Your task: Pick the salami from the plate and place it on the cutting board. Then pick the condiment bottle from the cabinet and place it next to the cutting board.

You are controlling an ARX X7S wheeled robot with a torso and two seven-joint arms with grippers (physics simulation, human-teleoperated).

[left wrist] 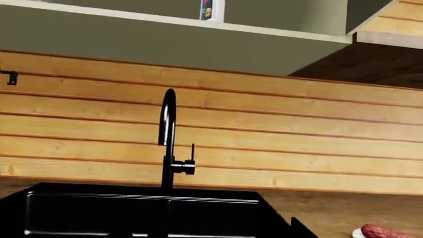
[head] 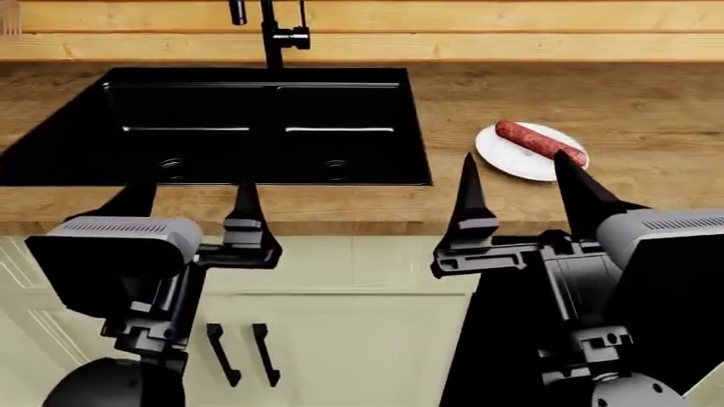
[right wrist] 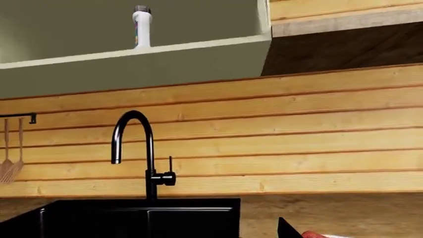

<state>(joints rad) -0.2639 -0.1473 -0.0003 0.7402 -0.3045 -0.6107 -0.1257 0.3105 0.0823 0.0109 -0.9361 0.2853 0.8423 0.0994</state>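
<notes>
Salami (head: 541,142) lies slantwise across the plate (head: 504,156), which sits on the desk just beyond the sink's (head: 226,127) right edge. From my remote seat I judge it a firm, fairly light log with a smooth skin that may roll or slip, so I would close on its middle, across the short width, rather than at a rounded end. The plate looks light enough to skid if nudged.

Both arms hang level in front of the desk edge, wrists pointing toward the wall. My right gripper (head: 523,191) sits nearest the plate, its jaws spread wide and holding nothing; one tip overlaps the plate's near rim in the head view. My left gripper (head: 192,203) is in front of the sink, its jaws likewise parted and bare.

The condiment bottle (right wrist: 141,27) stands upright on the open cabinet shelf (right wrist: 132,49), high above the faucet (right wrist: 135,148) and well apart from either arm. The cutting board shows in none of my views, so I cannot tell where it lies relative to the sink.
</notes>
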